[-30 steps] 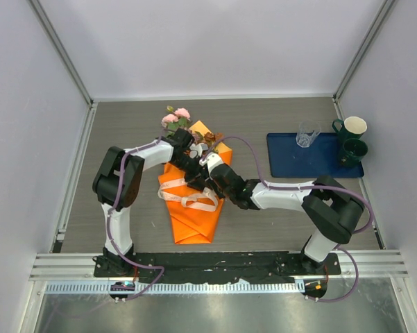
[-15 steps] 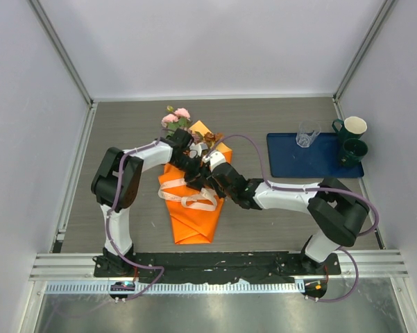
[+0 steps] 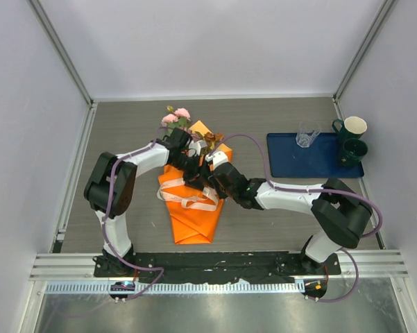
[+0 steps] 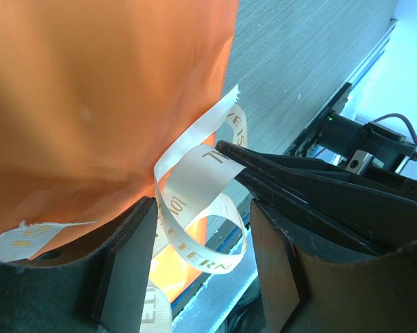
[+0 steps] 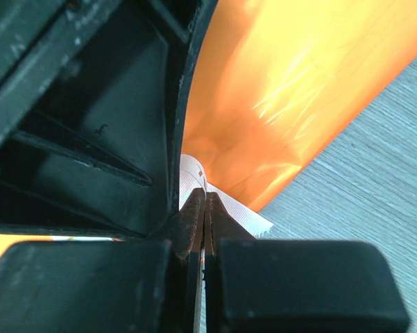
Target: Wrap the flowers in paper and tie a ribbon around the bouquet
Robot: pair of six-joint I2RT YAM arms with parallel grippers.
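My left tool (image 4: 202,239) is spreading wider, open now, while my right tool (image 5: 205,208) is pinching the ribbon (image 4: 194,173) at the bouquet's (image 3: 191,215) 3 o'clock edge. I'm keeping my arms almost still, with the ribbon curled in loops.

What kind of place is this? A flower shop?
Probably not a shop: it looks like a robot test booth. Plain white walls box in a grey table, and two robot arms are bolted to a metal rail at its edge.
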